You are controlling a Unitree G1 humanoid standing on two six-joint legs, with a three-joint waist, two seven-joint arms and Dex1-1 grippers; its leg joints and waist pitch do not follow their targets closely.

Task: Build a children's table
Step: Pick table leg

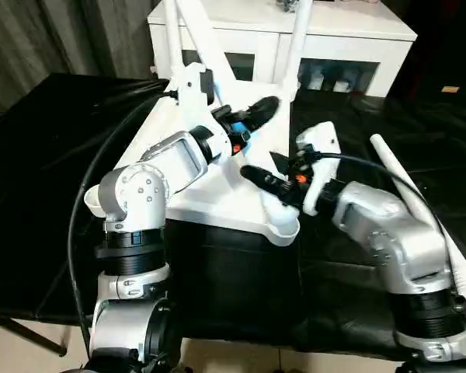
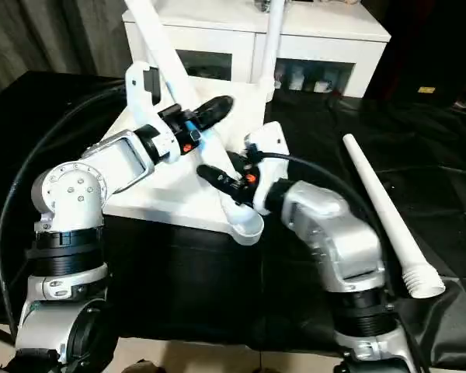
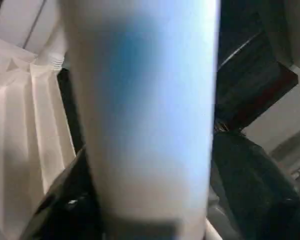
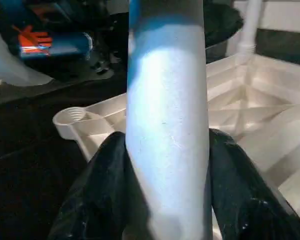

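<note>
Two of my grippers meet at the slanted leg [image 2: 157, 39] above the upturned table top [image 1: 217, 203], which lies mid-desk [image 1: 46, 155]. My left gripper [image 1: 262, 107] straddles that leg (grip not discernible). My right gripper [image 1: 256, 175] is clamped on it lower down. Towards the desk's right edge lies a loose leg [image 2: 380, 202].
</note>
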